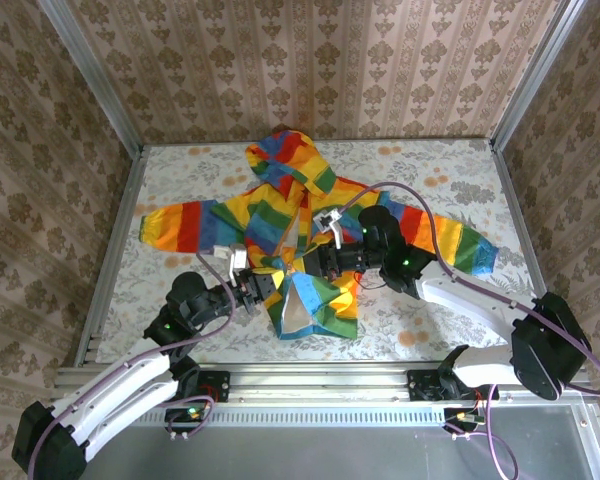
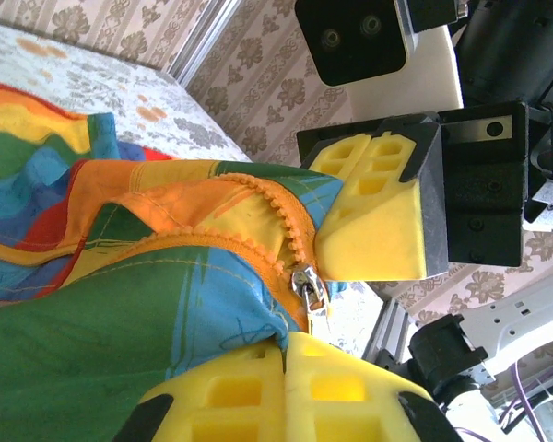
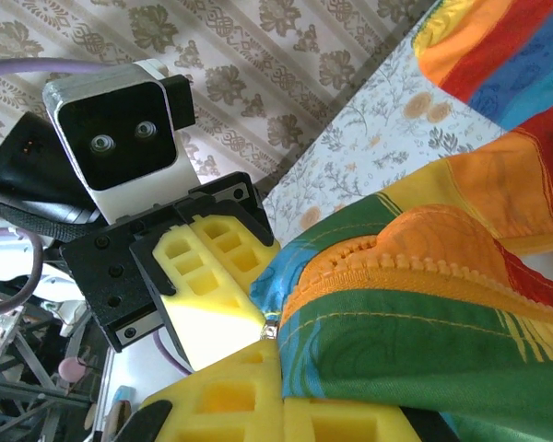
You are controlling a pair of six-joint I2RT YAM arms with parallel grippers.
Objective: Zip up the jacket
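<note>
Presently, item: the jacket [image 1: 270, 215], rainbow-striped, lying flat at the middle of the table [image 1: 420, 320], hood [image 1: 290, 160] to the far side, hem [image 1: 320, 328] to the near side, left sleeve [image 1: 175, 225] and right sleeve [image 1: 460, 245] spread outward. Zipper [image 2: 258, 189]: orange, long axis running near to far up the front; open over most of its length, cream lining [image 1: 294, 238] showing in the gap. Slider [image 2: 311, 290]: small metal piece at the near end of the teeth, by the hem, its pull hanging loose. Left gripper [image 1: 268, 283]: at the hem, just left of the zipper's foot; in its wrist view the pads are pressed together with green and blue cloth pinched between them, the slider just beyond their tips. Right gripper [image 1: 308, 264]: reaching in from the right, tips meeting the zipper line just beside the slider; pads pressed together, cloth beside the teeth caught between them in its own wrist view. Key relation, as judged: the slider sits between the two sets of tips, close to both, and its run lies away from them toward the hood; the right gripper looks better placed to draw it, the left to anchor the hem. Not made out: whether the right pads hold the pull itself or only cloth; whether the pin is seated in the slider
</note>
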